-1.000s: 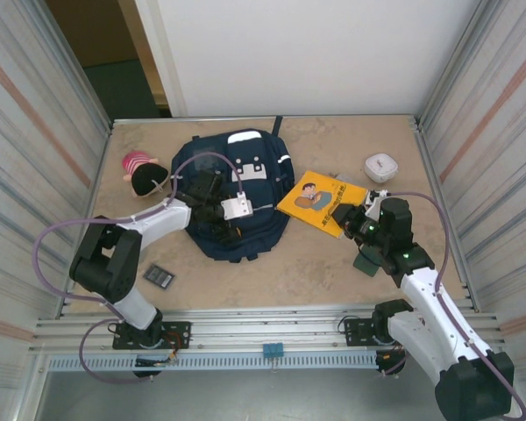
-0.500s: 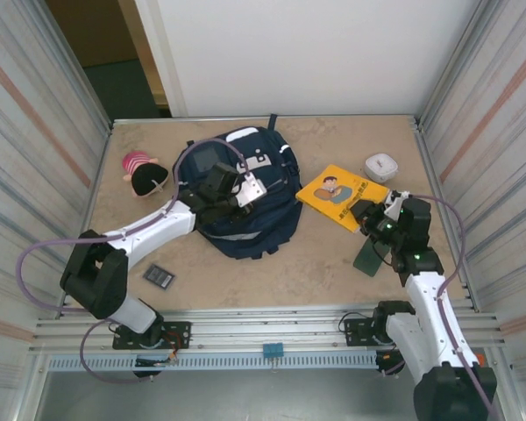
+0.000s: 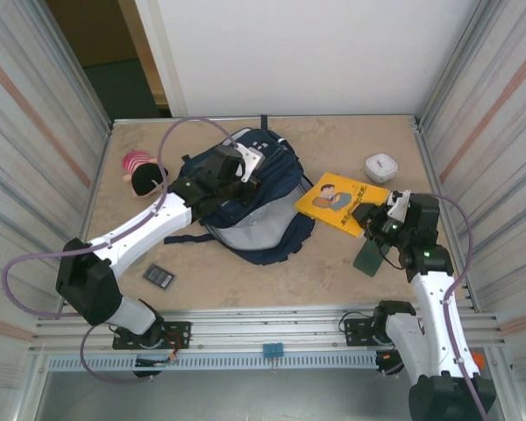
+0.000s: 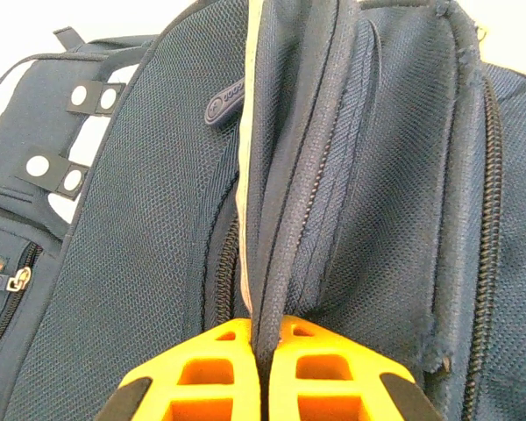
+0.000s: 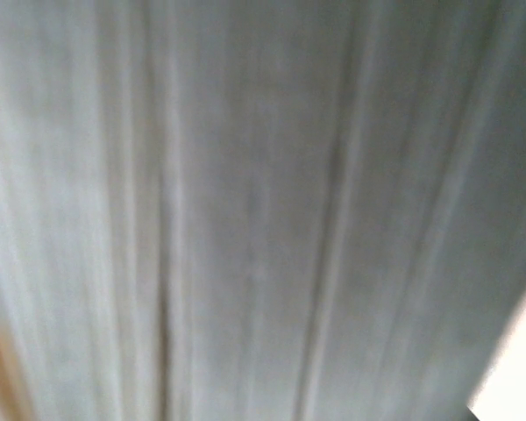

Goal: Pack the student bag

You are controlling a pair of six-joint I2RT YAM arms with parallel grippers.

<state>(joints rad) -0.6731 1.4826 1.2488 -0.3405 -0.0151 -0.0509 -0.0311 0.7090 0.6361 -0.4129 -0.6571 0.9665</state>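
Soft and floppy (likely light, I judge), the student bag (image 3: 276,186) slumps mid-table at nine o'clock of the yellow book (image 3: 337,200), best held by its stitched zipper edge, where the left gripper (image 4: 261,355) is pinched tight; whether the right gripper (image 3: 373,219) is parted, I cannot tell.

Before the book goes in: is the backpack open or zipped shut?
Open. The left gripper pinches the backpack's zipper edge and holds it up; pale grey lining shows beneath in the top view.
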